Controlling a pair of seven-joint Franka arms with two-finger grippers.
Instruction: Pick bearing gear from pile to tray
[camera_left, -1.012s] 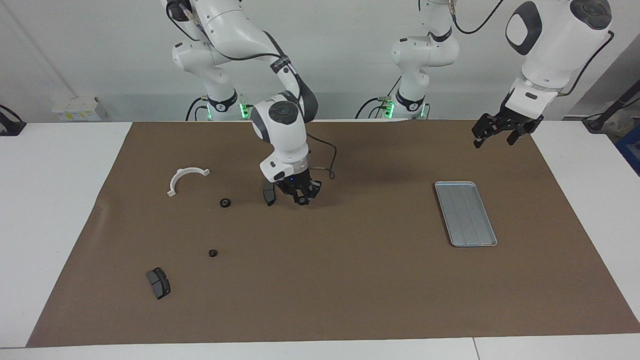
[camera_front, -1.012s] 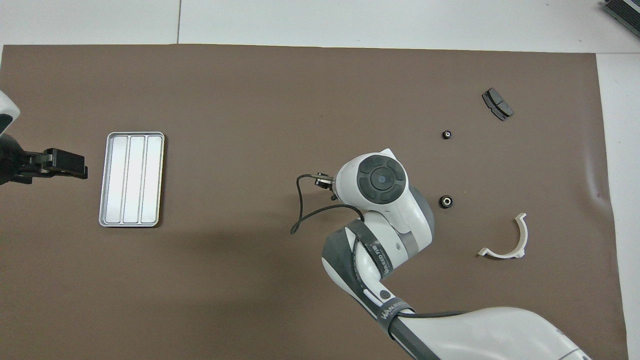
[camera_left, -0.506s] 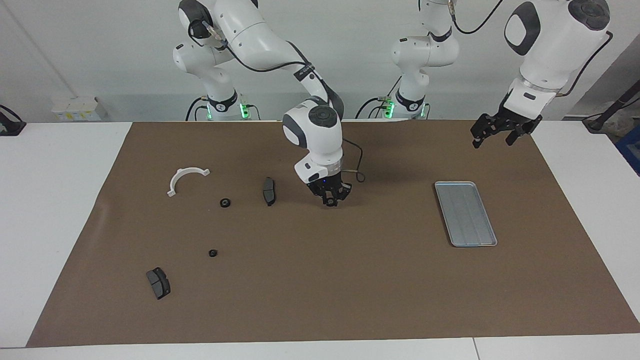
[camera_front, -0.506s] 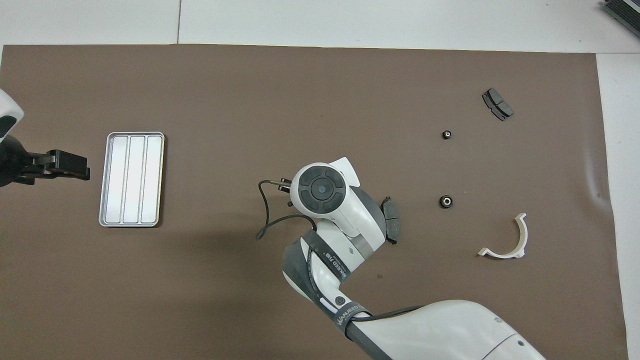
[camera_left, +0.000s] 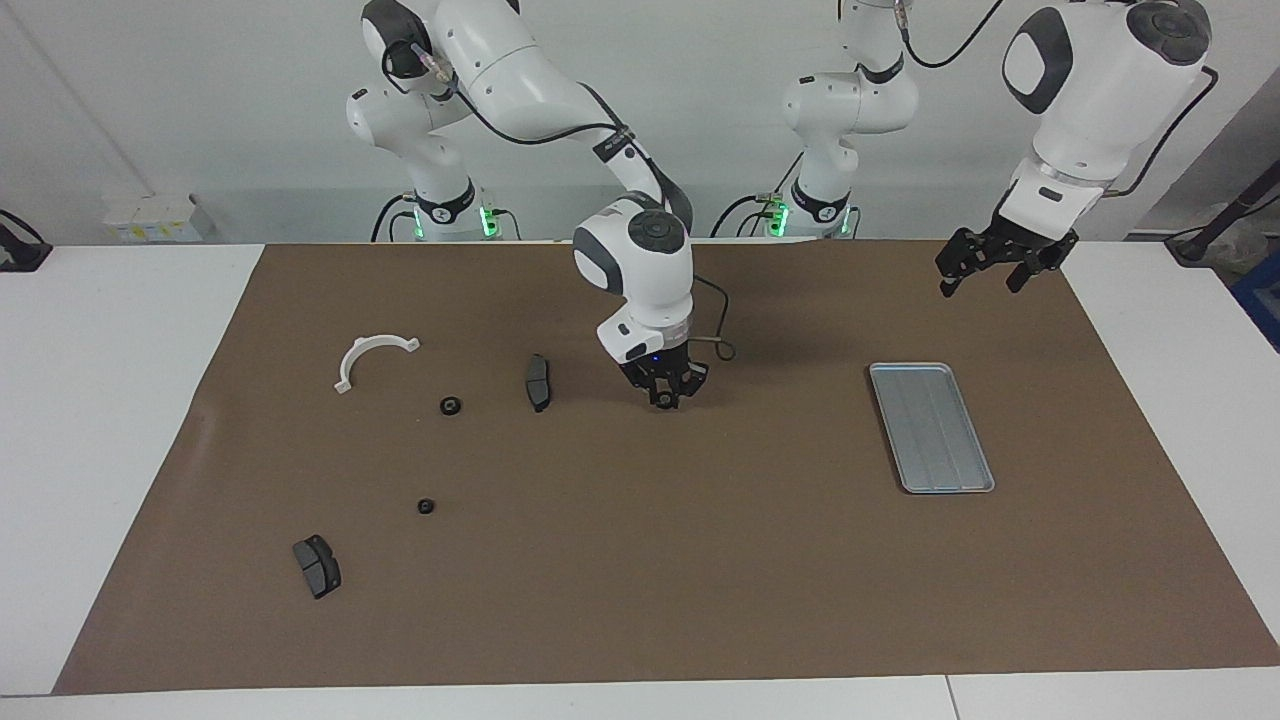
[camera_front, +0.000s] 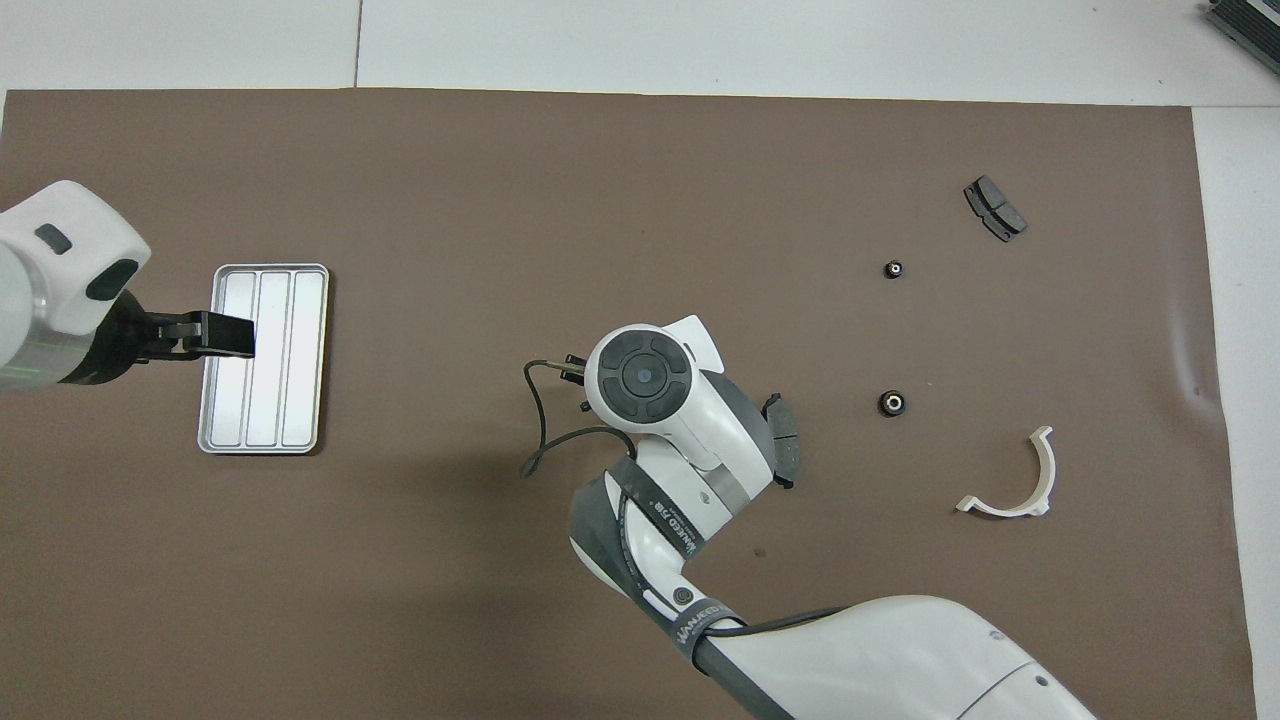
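A white table (camera_left: 110, 400) carries a large brown mat (camera_left: 640, 560) that covers most of its top. A plain pale wall (camera_left: 200, 110) rises along the table's robot end, where a small white box (camera_left: 150, 215) sits by the table's corner. The light is even and soft.

A brown mat (camera_left: 640, 560) covers the white table (camera_left: 110, 400). On it lie a metal tray (camera_left: 931, 427), a white curved piece (camera_left: 368, 356), two small black rings (camera_left: 450, 405) (camera_left: 426, 506) and two dark pads (camera_left: 538, 381) (camera_left: 317, 565).
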